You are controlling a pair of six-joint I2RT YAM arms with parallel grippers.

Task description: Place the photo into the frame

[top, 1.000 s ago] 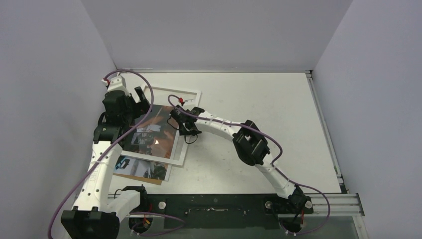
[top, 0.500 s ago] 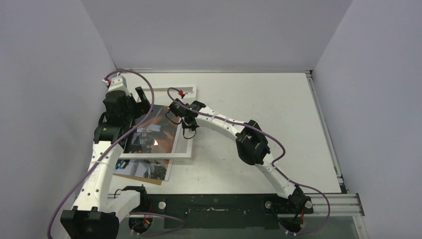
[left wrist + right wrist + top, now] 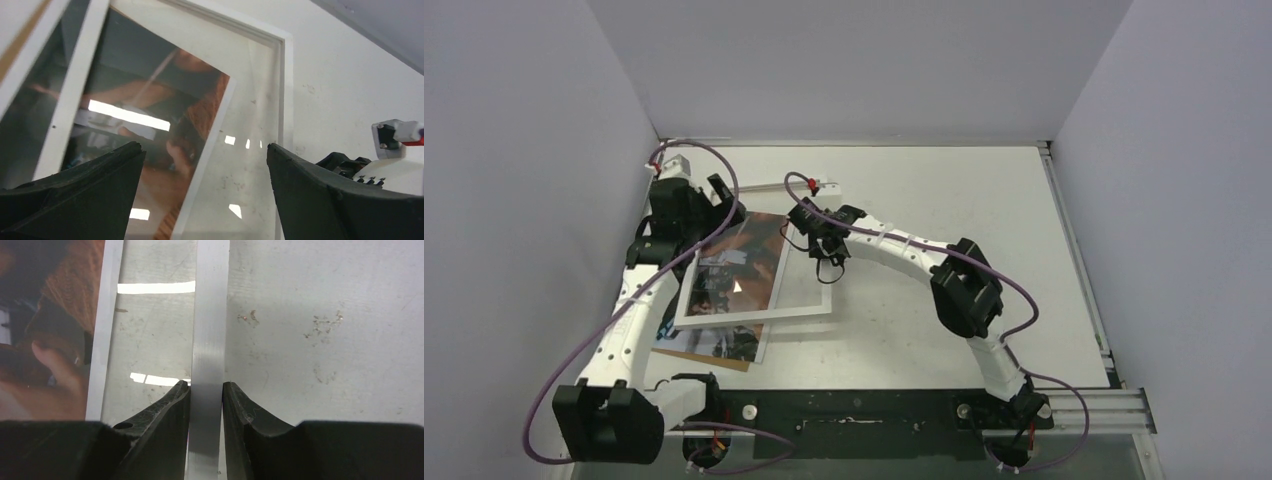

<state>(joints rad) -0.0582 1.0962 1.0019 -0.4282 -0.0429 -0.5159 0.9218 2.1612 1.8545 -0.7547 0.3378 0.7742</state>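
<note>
The frame (image 3: 804, 312), white with a clear pane, is held with its right side raised at the left of the table over the photo (image 3: 739, 255), whose orange-tan figure shows through the pane. My right gripper (image 3: 827, 268) is shut on the frame's right rail (image 3: 210, 315), one jaw on each side; the photo (image 3: 45, 315) shows at the left of that view. My left gripper (image 3: 727, 205) is open and empty, hovering above the frame's far left part. In the left wrist view the gripper (image 3: 202, 147) looks down at the pane, the photo (image 3: 150, 115) and the frame's rail (image 3: 281, 80).
The photo's near end lies on a brown backing board (image 3: 699, 357) at the near left, partly under the frame's near rail. The left wall stands close behind the left arm. The grey table (image 3: 964, 200) stretches to the right.
My right gripper has pulled the frame to the right and turned it, so its near right corner has swung out. My left arm has moved a little right and down.
</note>
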